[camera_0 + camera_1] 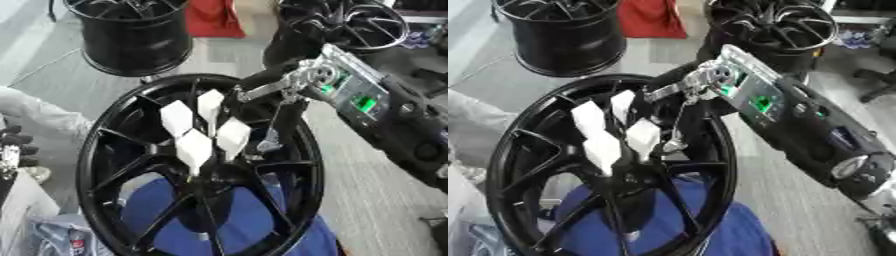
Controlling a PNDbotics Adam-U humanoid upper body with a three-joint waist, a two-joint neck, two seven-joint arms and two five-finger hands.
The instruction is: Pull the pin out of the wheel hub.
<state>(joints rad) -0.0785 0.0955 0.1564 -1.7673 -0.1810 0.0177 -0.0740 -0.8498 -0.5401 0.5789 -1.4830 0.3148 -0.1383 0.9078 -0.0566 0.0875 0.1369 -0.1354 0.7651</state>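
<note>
R hand (206, 130) reached over wheel's right side, short of hub (96, 150) centre, dark and silver fingers (194, 149) spread open; whether they held the pin, can't tell. Pin itself not visible. Judged: extraction not yet shown, pull-out remains. L hand (13, 145) idle at left edge.

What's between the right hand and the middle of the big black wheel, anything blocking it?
White blocks stand in between. The right hand, with dark and silver fingers, is to the right of the centre of the wheel, fingers apart. The pin itself cannot be made out. Spokes and white blocks surround the spot.
</note>
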